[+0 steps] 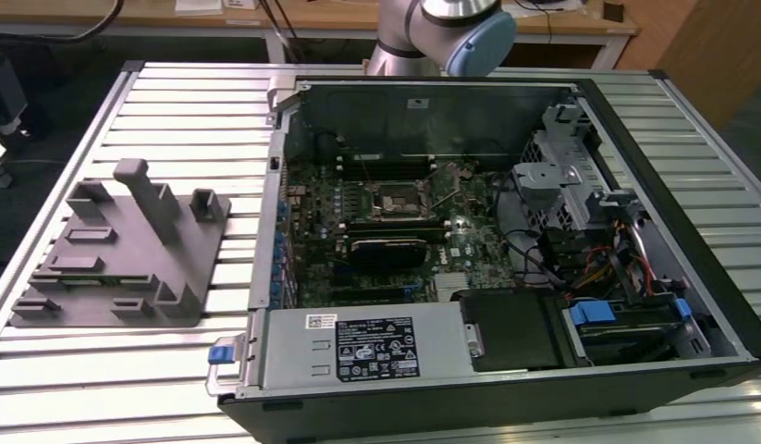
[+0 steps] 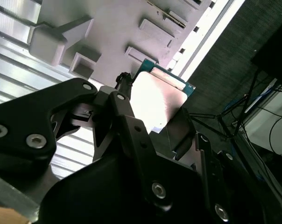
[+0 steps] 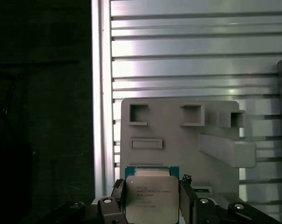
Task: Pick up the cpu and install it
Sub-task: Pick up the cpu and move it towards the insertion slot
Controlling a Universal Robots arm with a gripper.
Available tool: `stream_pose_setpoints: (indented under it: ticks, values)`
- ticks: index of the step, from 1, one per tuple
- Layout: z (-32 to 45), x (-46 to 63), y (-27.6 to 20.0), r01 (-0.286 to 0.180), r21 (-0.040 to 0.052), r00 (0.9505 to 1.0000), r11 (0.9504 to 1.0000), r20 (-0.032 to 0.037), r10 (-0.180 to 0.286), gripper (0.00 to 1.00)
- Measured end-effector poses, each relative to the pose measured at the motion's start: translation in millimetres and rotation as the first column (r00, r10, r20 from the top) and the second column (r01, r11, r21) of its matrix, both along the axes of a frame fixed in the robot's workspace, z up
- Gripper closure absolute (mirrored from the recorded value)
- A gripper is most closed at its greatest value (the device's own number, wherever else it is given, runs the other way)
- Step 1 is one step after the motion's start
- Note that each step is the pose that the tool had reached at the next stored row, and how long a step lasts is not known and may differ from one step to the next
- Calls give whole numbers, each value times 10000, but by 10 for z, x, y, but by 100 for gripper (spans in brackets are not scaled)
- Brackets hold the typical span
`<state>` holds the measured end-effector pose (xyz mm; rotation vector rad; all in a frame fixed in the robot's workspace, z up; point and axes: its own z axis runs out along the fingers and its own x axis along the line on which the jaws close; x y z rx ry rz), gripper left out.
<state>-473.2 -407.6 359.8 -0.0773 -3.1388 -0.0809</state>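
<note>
Fingers (image 3: 186,198): mine are narrow, holding the cpu (image 3: 151,196) by two opposite edges.
Cpu: flat between my fingers, over the grey tray (image 3: 178,140).

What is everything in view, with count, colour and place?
table: one, silvery, slatted.
grey tray: one, grey, on the table, exterior view's left.
cpu: one, silvery with green rim, gripped near the grey tray's edge.
computer case: one, black, open, exterior view's right.
motherboard: one, green, inside the case.
socket: one, dark, on the motherboard.
power supply: one, silver, inside the case.
arm: one, silver and pale blue, beyond the case.
end effector: one, black, shut on the cpu.
</note>
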Motion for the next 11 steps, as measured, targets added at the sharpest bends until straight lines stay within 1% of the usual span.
stream_pose_setpoints:
  ticks: [8, 9, 11]
  values:
    - [246, 0, 0, 0, 0, 10000, 10000, 45, 0, 45]
    - [265, 0, 0, 0, 0, 10000, 10000, 46, 0, 45]
    - [268, 0, 0, 0, 0, 10000, 10000, 48, 0, 45]
